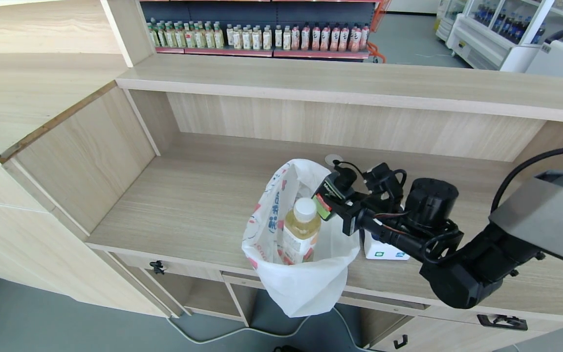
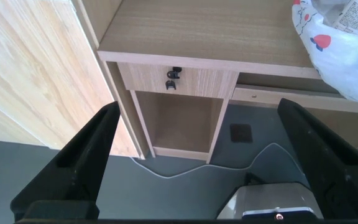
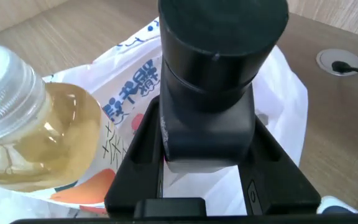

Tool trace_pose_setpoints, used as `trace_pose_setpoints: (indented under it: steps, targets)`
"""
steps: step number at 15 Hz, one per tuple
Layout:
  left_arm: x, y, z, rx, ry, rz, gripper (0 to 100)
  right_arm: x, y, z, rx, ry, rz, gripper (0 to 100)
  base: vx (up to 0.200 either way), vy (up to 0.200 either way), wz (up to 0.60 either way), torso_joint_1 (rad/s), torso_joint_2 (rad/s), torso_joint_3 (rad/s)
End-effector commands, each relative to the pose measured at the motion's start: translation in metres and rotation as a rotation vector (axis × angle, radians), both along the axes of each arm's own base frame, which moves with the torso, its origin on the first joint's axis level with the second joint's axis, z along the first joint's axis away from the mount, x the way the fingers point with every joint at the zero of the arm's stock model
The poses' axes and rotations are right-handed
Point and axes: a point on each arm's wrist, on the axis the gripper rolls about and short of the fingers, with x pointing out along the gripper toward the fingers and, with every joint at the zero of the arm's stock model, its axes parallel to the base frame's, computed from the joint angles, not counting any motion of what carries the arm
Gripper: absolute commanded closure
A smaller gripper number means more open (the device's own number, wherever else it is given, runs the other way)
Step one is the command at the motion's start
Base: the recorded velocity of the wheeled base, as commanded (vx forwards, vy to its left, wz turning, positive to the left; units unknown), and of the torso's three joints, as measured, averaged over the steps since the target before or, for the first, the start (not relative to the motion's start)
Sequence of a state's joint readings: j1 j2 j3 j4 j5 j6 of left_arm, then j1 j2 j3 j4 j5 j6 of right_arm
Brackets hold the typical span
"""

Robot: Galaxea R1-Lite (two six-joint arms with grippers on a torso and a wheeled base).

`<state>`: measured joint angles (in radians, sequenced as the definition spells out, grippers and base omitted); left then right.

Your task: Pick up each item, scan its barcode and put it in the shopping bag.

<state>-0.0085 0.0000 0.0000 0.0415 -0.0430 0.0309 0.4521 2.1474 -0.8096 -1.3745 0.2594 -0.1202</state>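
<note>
A white shopping bag stands open at the counter's front edge, its bottom hanging over the edge. Inside it a bottle of yellow tea with a white cap stands upright. My right gripper hovers over the bag's right rim, shut on a black, capped container. Seen from the right wrist, the bottle is close beside this container, over the bag. My left gripper is open and holds nothing; it is low in front of the counter, with the bag off to one side.
A small white box sits on the counter just right of the bag, under my right arm. A cable grommet lies behind the bag. Wooden walls close the counter at the left and back. A drawer handle and an open cubby are below.
</note>
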Motion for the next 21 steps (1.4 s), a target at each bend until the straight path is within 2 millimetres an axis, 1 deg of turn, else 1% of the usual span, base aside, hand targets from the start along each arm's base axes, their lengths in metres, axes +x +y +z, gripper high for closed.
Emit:
trace_pose_setpoints:
  steps: [1,10,13,21]
  targets:
    - [0.0,0.0,0.0,0.0,0.001,-0.001,0,0.006,0.002,-0.024,-0.035,0.026,0.018,100,0.0,0.0,0.0,0.0,0.0,0.0]
    - [0.0,0.0,0.0,0.0,0.001,-0.001,0,0.013,0.009,-0.047,-0.116,-0.005,0.057,100,0.0,0.0,0.0,0.0,0.0,0.0]
    - [0.0,0.0,0.0,0.0,0.001,-0.001,0,0.018,0.01,-0.049,-0.127,-0.02,0.054,100,0.0,0.0,0.0,0.0,0.0,0.0]
    - [0.0,0.0,0.0,0.0,0.001,-0.001,0,0.019,0.006,-0.053,-0.144,-0.018,0.047,100,0.0,0.0,0.0,0.0,0.0,0.0]
